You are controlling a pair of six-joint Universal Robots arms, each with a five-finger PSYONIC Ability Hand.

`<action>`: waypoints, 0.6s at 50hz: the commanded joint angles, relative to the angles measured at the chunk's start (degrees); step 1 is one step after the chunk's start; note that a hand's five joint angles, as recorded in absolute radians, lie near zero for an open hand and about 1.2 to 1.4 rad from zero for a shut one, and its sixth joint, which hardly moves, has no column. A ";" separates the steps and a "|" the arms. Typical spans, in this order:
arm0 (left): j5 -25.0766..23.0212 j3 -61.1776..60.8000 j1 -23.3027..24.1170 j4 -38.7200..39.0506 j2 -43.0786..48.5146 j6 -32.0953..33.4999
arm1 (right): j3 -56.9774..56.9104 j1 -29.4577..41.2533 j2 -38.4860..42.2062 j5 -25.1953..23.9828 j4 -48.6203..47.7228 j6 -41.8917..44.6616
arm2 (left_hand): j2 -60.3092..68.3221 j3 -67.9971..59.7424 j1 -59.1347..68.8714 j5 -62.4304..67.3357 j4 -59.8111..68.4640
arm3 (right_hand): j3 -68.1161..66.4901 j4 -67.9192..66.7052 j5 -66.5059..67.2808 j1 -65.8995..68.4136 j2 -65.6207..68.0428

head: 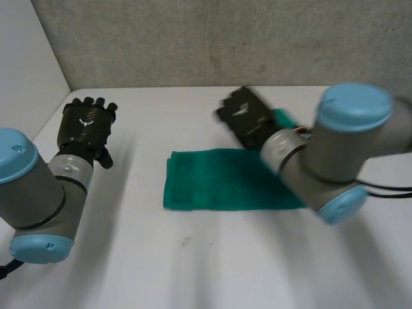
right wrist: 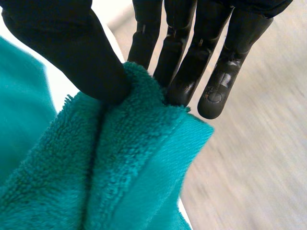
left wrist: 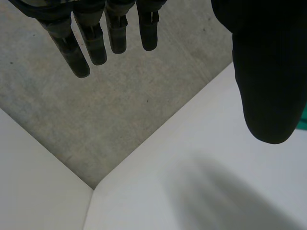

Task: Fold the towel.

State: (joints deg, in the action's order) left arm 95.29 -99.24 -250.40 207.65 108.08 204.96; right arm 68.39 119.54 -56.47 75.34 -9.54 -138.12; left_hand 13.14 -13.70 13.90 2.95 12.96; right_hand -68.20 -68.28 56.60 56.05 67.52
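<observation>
A teal towel lies folded on the white table, a little right of centre. My right hand is at the towel's far right corner and lifts it. In the right wrist view the thumb and the straight fingers pinch a doubled edge of the towel between them. My left hand hovers over the table's far left, well apart from the towel. Its fingers are straight, spread from the thumb, with nothing in them.
A grey wall closes the table's far side and a white panel its left side. They meet in a corner just beyond my left hand. A sliver of the towel shows beside the left thumb.
</observation>
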 commanded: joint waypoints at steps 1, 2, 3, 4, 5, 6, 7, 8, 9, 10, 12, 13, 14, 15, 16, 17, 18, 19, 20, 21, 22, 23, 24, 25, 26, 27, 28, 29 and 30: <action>0.33 0.02 0.53 -1.72 -1.20 -2.63 | 0.16 10.26 7.94 -10.21 -2.67 0.66 | -1.75 2.30 -2.51 -1.56 -1.57 | -11.80 -11.72 13.40 23.95 12.48; 0.33 0.02 0.70 -1.72 -1.12 -2.72 | -0.10 11.05 9.60 -10.91 -2.41 0.75 | -1.75 2.30 -2.51 -1.56 -1.57 | -11.80 -11.72 13.40 23.95 12.48; 0.33 0.10 1.23 -1.72 -1.12 -2.63 | -0.10 11.15 10.23 -10.91 -2.24 0.83 | -1.75 2.30 -2.51 -1.56 -1.57 | -11.80 -11.72 13.40 23.95 12.48; 0.33 0.10 1.58 -1.72 -1.12 -2.63 | -0.10 11.32 10.84 -10.83 -2.24 0.92 | -1.75 2.30 -2.51 -1.56 -1.57 | -3.37 -3.29 4.96 15.52 4.05; 0.33 0.10 1.85 -1.72 -1.12 -2.72 | -0.10 11.41 11.37 -10.48 -2.15 1.10 | -1.75 2.30 -2.51 -1.56 -1.57 | 9.04 9.12 -7.45 3.11 -8.36; 0.33 0.19 2.11 -1.72 -1.03 -2.72 | -0.19 11.41 11.90 -9.52 -2.23 1.36 | -1.75 2.30 -2.51 -1.56 -1.57 | 36.30 36.39 -34.71 -24.16 -35.63; 0.33 0.45 2.72 -1.72 -0.85 -2.72 | -0.28 11.24 11.90 -8.81 -2.15 1.54 | -1.75 2.30 -2.51 -1.56 -1.57 | 47.40 47.48 -45.81 -35.26 -46.72; 0.33 0.63 2.99 -1.63 -0.68 -2.72 | -0.37 10.89 11.82 -7.50 -2.23 1.45 | -1.75 2.30 -2.51 -1.56 -1.57 | 56.34 56.42 -54.75 -44.19 -55.66; 0.33 0.89 3.25 -1.63 -0.50 -2.63 | -0.45 10.62 11.64 -6.18 -2.24 1.28 | -1.75 2.30 -2.51 -1.56 -1.57 | 58.20 58.28 -56.60 -46.05 -57.52; 0.33 1.16 3.52 -1.63 -0.33 -2.63 | -0.28 10.53 10.77 -2.77 -2.06 0.40 | -1.75 2.30 -2.51 -1.56 -1.57 | 58.20 58.28 -56.60 -46.05 -57.52; 0.16 2.03 4.57 -1.37 0.02 -2.63 | 0.24 10.10 9.19 1.20 -1.80 -1.00 | -1.58 2.14 -2.34 -1.39 -1.40 | 58.20 58.28 -56.60 -46.05 -57.52; 0.16 2.47 4.92 -1.28 0.20 -2.72 | 0.68 9.75 7.96 2.61 -1.80 -2.05 | -1.58 2.14 -2.34 -1.39 -1.40 | 58.20 58.28 -56.60 -46.05 -57.52; 0.16 3.09 5.45 -1.28 0.64 -2.72 | 1.91 7.39 4.99 5.32 -1.45 -5.02 | -1.42 1.97 -2.17 -1.23 -1.24 | 58.20 58.28 -56.60 -46.05 -57.52; 0.33 4.40 6.67 -1.28 1.69 -2.72 | 2.88 5.89 3.48 6.13 -1.01 -6.79 | -1.58 2.13 -2.34 -1.39 -1.40 | 58.20 58.28 -56.60 -46.05 -57.52; 0.33 5.19 7.46 -1.28 2.22 -2.72 | 3.93 4.40 2.16 6.48 -0.57 -8.81 | -1.58 2.14 -2.34 -1.39 -1.40 | 58.20 58.28 -56.60 -46.05 -57.52; 0.42 5.98 8.17 -1.37 2.75 -2.72 | 5.25 2.99 0.93 6.40 -0.13 -10.92 | -1.58 2.14 -2.34 -1.39 -1.40 | 58.20 58.28 -56.60 -46.05 -57.52; 0.42 6.69 8.96 -1.54 3.10 -2.81 | 7.69 0.54 -0.91 5.88 0.74 -15.12 | -1.58 2.14 -2.34 -1.39 -1.40 | 58.20 58.28 -56.60 -46.05 -57.52; 0.42 8.00 10.36 -1.63 3.88 -2.81 | 8.85 -0.62 -1.62 5.61 1.10 -17.08 | -1.58 2.14 -2.34 -1.39 -1.40 | 58.20 58.28 -56.60 -46.05 -57.52; 0.51 8.62 10.98 -1.63 4.33 -2.81 | 10.08 -1.67 -2.24 5.26 1.54 -18.83 | -1.58 2.14 -2.34 -1.39 -1.40 | 58.20 58.28 -56.60 -46.05 -57.52; 0.51 9.15 11.60 -1.63 4.77 -2.81 | 12.35 -3.34 -3.12 4.21 2.33 -21.72 | -1.42 1.97 -2.17 -1.23 -1.24 | 58.20 58.28 -56.60 -46.05 -57.52; 0.51 9.77 12.30 -1.63 5.29 -2.89 | 12.38 -3.35 -3.12 4.20 2.33 -21.75 | -1.41 1.97 -2.17 -1.22 -1.24 | 58.20 58.28 -56.60 -46.05 -57.52; 0.51 10.99 13.79 -1.63 6.43 -3.24 | 13.60 -4.14 -3.56 3.59 2.77 -22.88 | -1.41 1.97 -2.17 -1.22 -1.24 | 58.20 58.28 -56.60 -46.05 -57.52; 0.51 11.52 14.76 -1.72 6.96 -3.59 | 16.04 -5.71 -4.35 2.46 3.47 -24.11 | -1.25 1.80 -2.00 -1.06 -1.07 | 58.20 58.28 -56.60 -46.05 -57.52; 0.51 12.14 15.64 -1.72 7.49 -3.95 | 18.68 -7.73 -5.05 1.49 3.65 -24.39 | -1.25 1.80 -2.00 -1.06 -1.07 | 58.20 58.28 -56.60 -46.05 -57.52; 0.51 12.67 16.52 -1.81 8.02 -4.47 | 20.01 -8.79 -5.41 1.13 3.65 -24.30 | -1.08 1.63 -1.83 -0.89 -0.90 | 58.20 58.28 -56.60 -46.05 -57.52; 0.34 13.63 18.35 -1.89 9.07 -5.52 | 21.24 -9.85 -5.84 0.78 3.39 -24.30 | -1.08 1.63 -1.83 -0.89 -0.90 | 58.20 58.28 -56.60 -46.05 -57.52; 0.33 13.64 18.37 -1.89 9.08 -5.53 | 21.25 -9.86 -5.85 0.78 3.39 -24.30 | -1.08 1.63 -1.83 -0.89 -0.90 | 58.20 58.28 -56.60 -46.05 -57.52; 0.33 14.07 19.15 -2.07 9.51 -6.14 | 24.21 -12.29 -7.33 -0.53 2.78 -24.39 | -0.91 1.47 -1.67 -0.72 -0.73 | 58.20 58.28 -56.60 -46.05 -57.52; 0.25 15.21 21.42 -2.68 10.56 -7.89 | 25.11 -12.93 -8.04 -0.98 2.34 -24.39 | -0.74 1.30 -1.50 -0.55 -0.56 | 58.20 58.28 -56.60 -46.05 -57.52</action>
State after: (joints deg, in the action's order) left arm 95.75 -88.15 -236.15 205.96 114.64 201.27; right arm 83.40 114.21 -60.65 79.10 -6.84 -160.48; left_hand 13.15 -13.70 13.90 2.95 12.92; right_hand -12.15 -13.43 3.76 11.76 12.81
